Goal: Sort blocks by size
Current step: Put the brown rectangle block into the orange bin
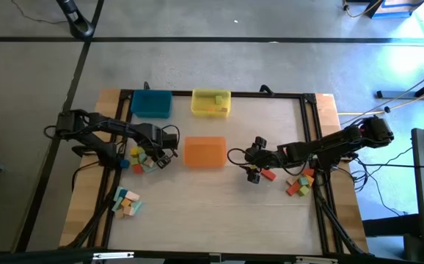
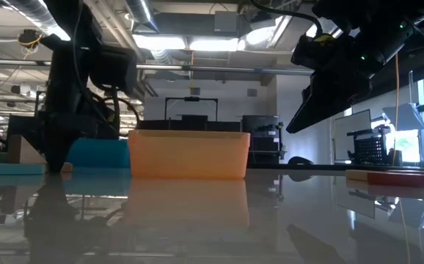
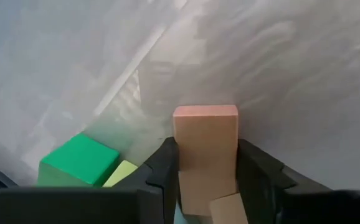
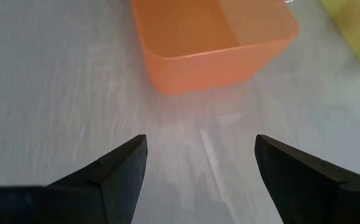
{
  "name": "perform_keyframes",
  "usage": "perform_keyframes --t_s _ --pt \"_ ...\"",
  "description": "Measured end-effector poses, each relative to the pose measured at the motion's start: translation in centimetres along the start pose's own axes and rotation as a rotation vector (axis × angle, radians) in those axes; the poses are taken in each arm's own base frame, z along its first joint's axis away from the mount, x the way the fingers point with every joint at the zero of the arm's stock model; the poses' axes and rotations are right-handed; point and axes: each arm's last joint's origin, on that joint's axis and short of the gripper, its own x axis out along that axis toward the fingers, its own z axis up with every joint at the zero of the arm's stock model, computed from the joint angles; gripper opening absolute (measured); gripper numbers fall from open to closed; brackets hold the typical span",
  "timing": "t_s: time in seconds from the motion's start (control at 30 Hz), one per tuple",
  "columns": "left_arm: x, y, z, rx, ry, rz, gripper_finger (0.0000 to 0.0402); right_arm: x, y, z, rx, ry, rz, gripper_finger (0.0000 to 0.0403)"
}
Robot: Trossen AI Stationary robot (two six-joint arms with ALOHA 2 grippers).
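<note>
Left end effector [image 3: 206,180] grips wood block [image 3: 205,146]; no writing.

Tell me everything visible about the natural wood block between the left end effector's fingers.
The wood block is a plain, unpainted rectangular piece with a smooth pale tan face and squared edges. In the left wrist view it stands lengthwise between the left end effector's two dark fingers, which press against its two long sides. A smaller wood piece lies against its near end. A green block sits apart to one side. Whether it is off the table cannot be told.
</note>
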Motion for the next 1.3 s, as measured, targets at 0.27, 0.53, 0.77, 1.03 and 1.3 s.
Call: perform_keyframes --t_s 0.27,0.53,0.77,1.03,1.3 --pt "-3.3 0.0 0.9 0.017 -0.075 0.008 0.0117 0.0 0.0 0.0 0.0 -0.002 -0.009 0.0296" --pt "-8.0 0.2 1.8 0.01 -0.279 -0.103 0.0125 0.0 0.0 0.0 0.0 -0.002 -0.008 0.0296" --pt "-10.4 -1.3 3.1 0.087 -0.597 -0.25 0.0125 0.0 0.0 0.0 0.0 -0.002 -0.008 0.0296" --pt "-10.6 -3.8 5.1 0.183 -0.777 -0.316 0.0128 0.0 0.0 0.1 0.002 -0.008 -0.007 0.0296" --pt "-8.2 -5.6 6.4 0.214 -0.741 -0.291 0.0129 0.0 0.0 0.1 0.003 -0.011 -0.007 0.0296"
